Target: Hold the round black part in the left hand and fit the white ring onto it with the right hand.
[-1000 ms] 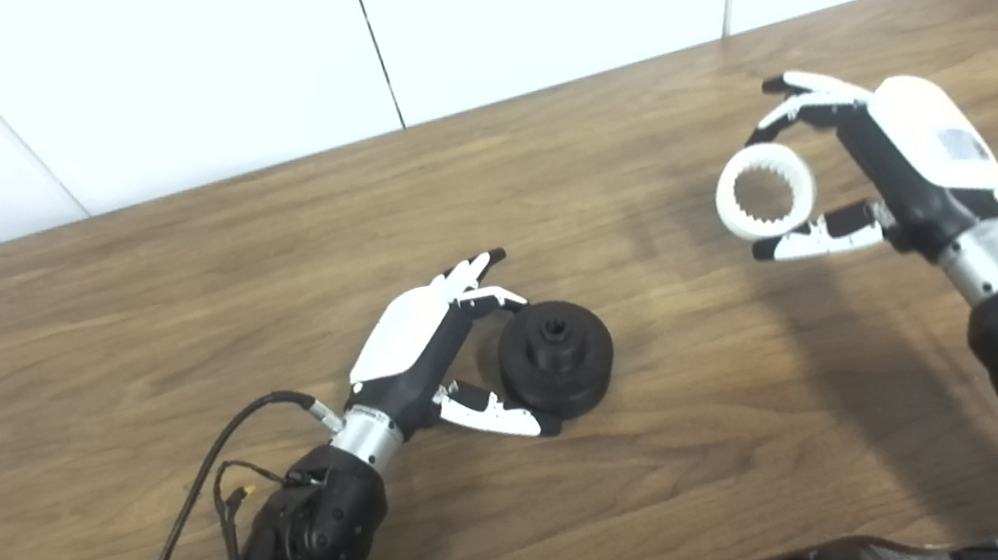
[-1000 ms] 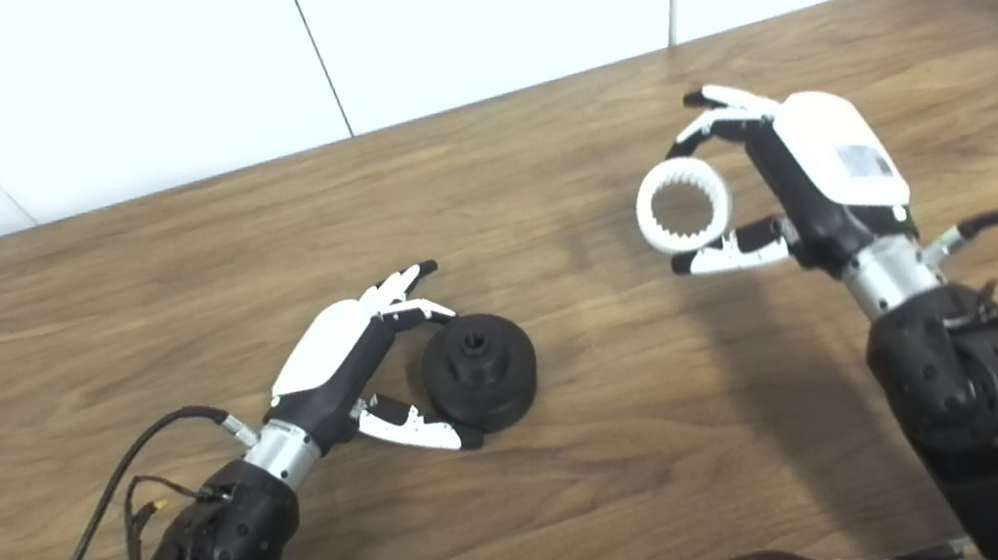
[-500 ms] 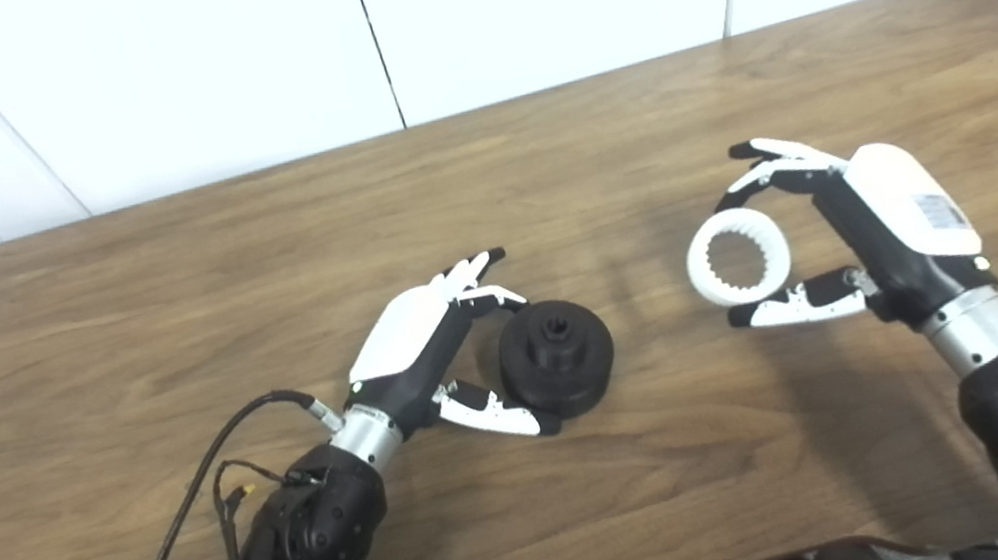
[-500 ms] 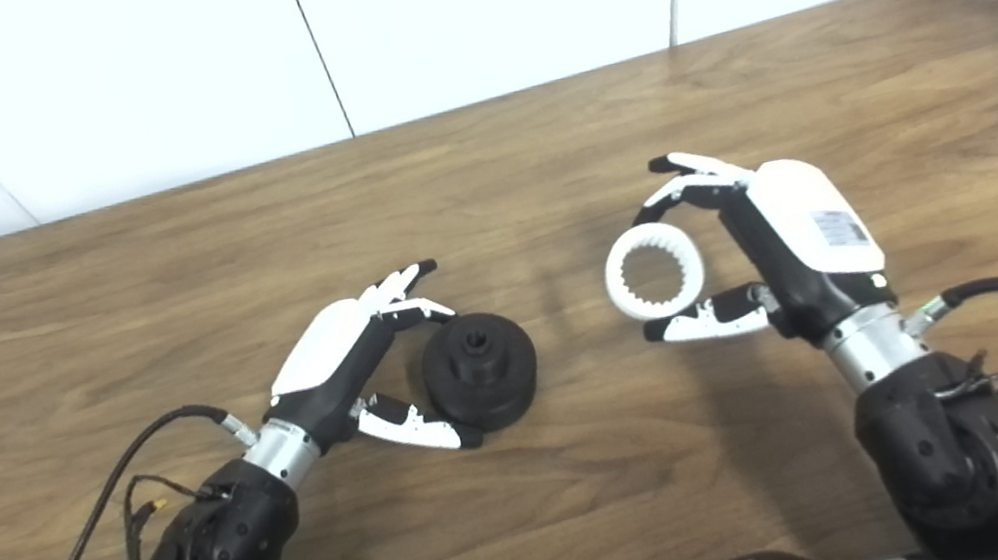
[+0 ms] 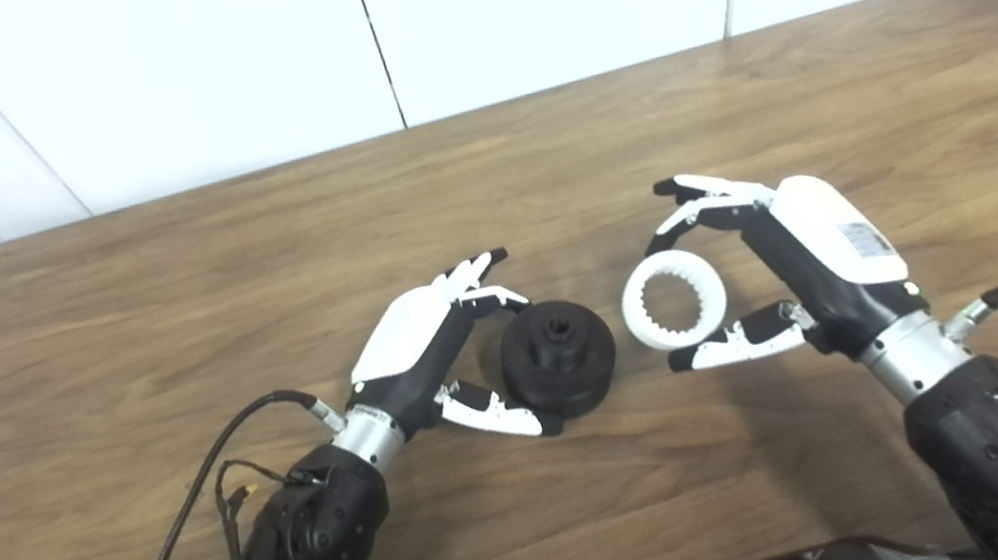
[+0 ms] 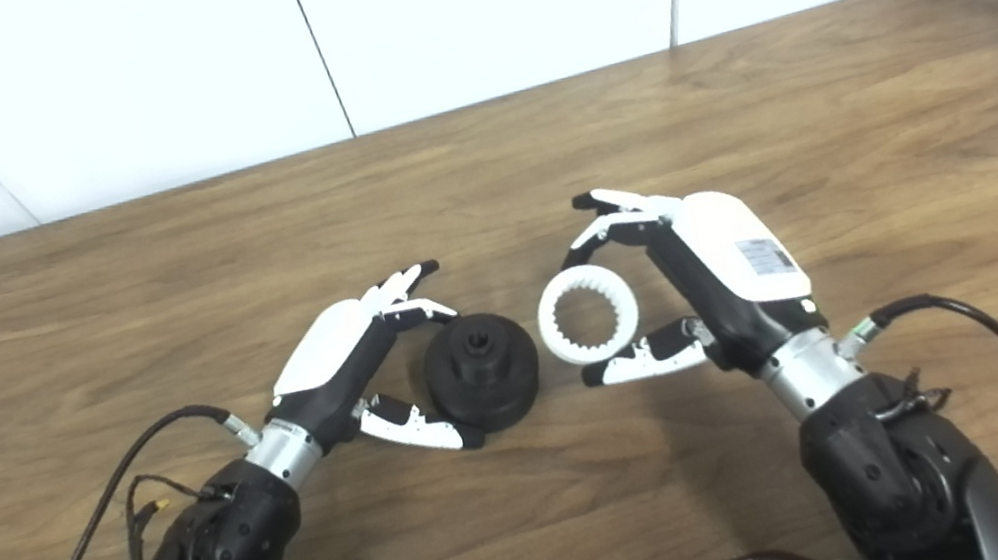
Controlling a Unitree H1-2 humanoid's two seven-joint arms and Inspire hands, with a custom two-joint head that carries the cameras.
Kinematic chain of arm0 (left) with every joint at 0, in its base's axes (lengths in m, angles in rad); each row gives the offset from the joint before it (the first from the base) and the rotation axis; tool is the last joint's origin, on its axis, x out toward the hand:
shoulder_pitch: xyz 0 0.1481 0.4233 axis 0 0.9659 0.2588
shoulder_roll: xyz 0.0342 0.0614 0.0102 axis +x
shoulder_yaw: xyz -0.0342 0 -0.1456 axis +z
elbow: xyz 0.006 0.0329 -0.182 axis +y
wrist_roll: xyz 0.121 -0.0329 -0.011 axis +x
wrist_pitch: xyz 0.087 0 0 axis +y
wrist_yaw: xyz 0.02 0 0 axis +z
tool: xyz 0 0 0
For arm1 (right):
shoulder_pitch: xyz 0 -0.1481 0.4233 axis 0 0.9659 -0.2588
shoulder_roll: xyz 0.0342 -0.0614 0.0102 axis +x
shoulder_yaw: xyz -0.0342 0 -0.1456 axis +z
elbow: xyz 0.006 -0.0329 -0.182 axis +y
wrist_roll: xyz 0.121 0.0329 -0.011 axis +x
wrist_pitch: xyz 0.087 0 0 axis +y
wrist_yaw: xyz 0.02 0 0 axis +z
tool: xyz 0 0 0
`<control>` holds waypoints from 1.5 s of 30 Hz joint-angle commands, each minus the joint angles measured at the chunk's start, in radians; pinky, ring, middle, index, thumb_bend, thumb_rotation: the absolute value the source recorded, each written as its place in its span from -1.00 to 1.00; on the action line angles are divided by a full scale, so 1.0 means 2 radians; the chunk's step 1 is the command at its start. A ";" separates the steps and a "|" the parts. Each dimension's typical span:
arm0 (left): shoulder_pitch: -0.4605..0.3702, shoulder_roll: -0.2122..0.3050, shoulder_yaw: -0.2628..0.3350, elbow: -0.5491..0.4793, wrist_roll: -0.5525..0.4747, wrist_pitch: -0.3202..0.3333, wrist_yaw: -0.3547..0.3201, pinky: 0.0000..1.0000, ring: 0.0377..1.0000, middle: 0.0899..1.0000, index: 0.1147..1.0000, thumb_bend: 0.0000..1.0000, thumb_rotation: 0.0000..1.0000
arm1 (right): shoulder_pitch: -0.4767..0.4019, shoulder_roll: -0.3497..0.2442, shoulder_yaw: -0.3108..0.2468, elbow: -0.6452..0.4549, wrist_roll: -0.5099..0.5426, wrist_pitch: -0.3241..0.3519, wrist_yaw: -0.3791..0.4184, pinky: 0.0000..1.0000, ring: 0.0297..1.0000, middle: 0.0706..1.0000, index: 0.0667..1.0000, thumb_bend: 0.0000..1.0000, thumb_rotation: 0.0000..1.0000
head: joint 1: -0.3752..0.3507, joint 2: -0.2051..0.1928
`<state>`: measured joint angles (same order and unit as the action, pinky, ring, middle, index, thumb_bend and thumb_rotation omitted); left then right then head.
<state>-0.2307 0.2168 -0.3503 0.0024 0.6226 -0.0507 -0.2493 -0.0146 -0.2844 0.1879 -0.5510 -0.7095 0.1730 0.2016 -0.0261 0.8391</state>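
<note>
The left hand (image 5: 429,347) cups the black part (image 5: 559,358) on the surface (image 5: 159,306), fingers loosely around it. The right hand (image 5: 802,270) pinches the ring (image 5: 673,300) just right of the part; the approach step. Next, centre the ring above the part's hub and lower.

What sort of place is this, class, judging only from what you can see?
Probably a robotics lab or test bench: a bare wooden table against plain white wall panels, where two robot hands handle a toothed white plastic ring and a round black part.

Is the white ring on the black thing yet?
Not yet. The white ring is pinched in the right hand, beside the round black part, with bare table between them.
</note>
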 commanded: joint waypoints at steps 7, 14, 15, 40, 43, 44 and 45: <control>-0.023 -0.004 0.003 -0.019 0.000 -0.003 0.008 1.00 1.00 1.00 0.18 0.84 -0.33 | -0.035 0.020 0.022 -0.006 -0.011 -0.023 0.006 0.66 0.65 0.70 -0.08 0.04 -0.68 | 0.003 0.001; -0.022 -0.007 0.004 -0.015 -0.003 -0.006 0.010 1.00 1.00 1.00 0.17 0.85 -0.33 | -0.053 0.039 0.032 0.007 -0.017 -0.019 0.015 0.67 0.66 0.71 -0.08 0.04 -0.68 | 0.004 0.002; -0.022 -0.007 0.004 -0.015 -0.003 -0.006 0.010 1.00 1.00 1.00 0.17 0.86 -0.34 | -0.055 0.041 0.033 0.009 -0.018 -0.020 0.016 0.67 0.66 0.71 -0.08 0.04 -0.68 | 0.004 0.002; -0.017 -0.006 -0.002 -0.031 0.009 0.004 0.004 1.00 1.00 1.00 0.17 0.87 -0.35 | -0.063 0.063 0.057 0.077 -0.032 -0.027 0.012 0.74 0.66 0.69 -0.08 0.04 -0.68 | 0.012 0.011; -0.016 -0.003 -0.003 -0.031 0.013 0.005 0.004 1.00 1.00 1.00 0.17 0.90 -0.40 | -0.060 0.063 0.057 0.078 -0.031 -0.030 0.010 0.73 0.66 0.70 -0.08 0.04 -0.68 | 0.011 0.013; -0.016 -0.003 -0.003 -0.030 0.014 0.005 0.004 1.00 1.00 1.00 0.17 0.90 -0.41 | -0.060 0.062 0.056 0.078 -0.031 -0.030 0.009 0.74 0.66 0.70 -0.08 0.04 -0.68 | 0.011 0.013; -0.016 -0.002 -0.004 -0.030 0.015 0.006 0.003 1.00 1.00 1.00 0.17 0.91 -0.42 | -0.060 0.062 0.055 0.077 -0.031 -0.029 0.009 0.74 0.66 0.70 -0.08 0.04 -0.68 | 0.012 0.013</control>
<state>-0.2290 0.2041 -0.3613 -0.0120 0.6463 -0.0340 -0.2517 -0.1141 -0.1643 0.3018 -0.3753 -0.7698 0.1465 0.2479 -0.0015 0.8636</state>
